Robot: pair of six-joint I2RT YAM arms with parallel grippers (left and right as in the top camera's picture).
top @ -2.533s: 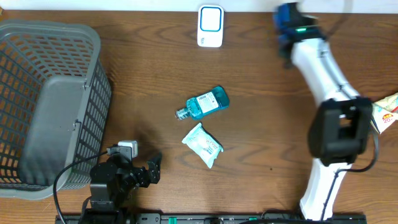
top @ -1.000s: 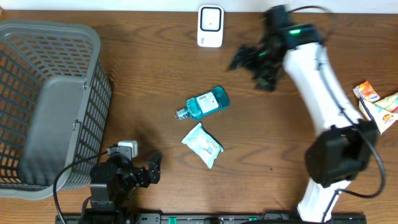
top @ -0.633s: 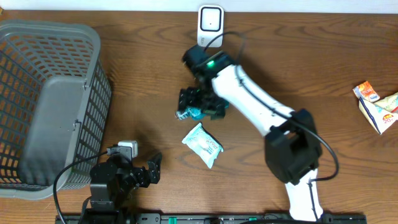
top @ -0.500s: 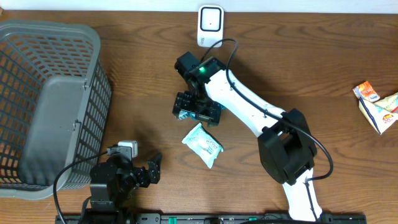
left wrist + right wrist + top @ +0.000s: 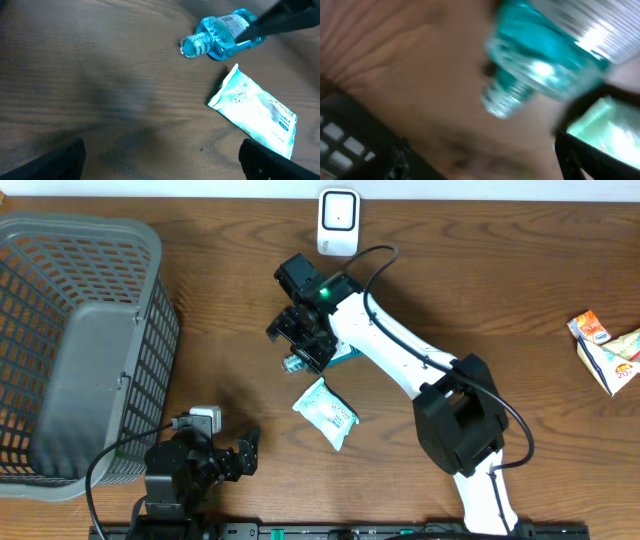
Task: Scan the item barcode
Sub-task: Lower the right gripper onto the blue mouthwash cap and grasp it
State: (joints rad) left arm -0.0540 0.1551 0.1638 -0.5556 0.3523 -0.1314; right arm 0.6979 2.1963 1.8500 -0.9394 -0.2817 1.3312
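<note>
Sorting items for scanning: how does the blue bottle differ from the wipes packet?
The blue bottle is clear, rounded and rigid-looking; the wipes packet is flat, opaque and white. The bottle carries a stuck-on label, the packet printed text. Both lie on the wooden table, close but apart.

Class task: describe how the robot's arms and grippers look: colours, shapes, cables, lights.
The right arm has rounded white links, a bulky black joint and a green light at its black wrist; a thin black cable loops along it. The right gripper is black. The left arm is black and boxy, with a small pale block and a black lead; the left gripper is black.
</note>
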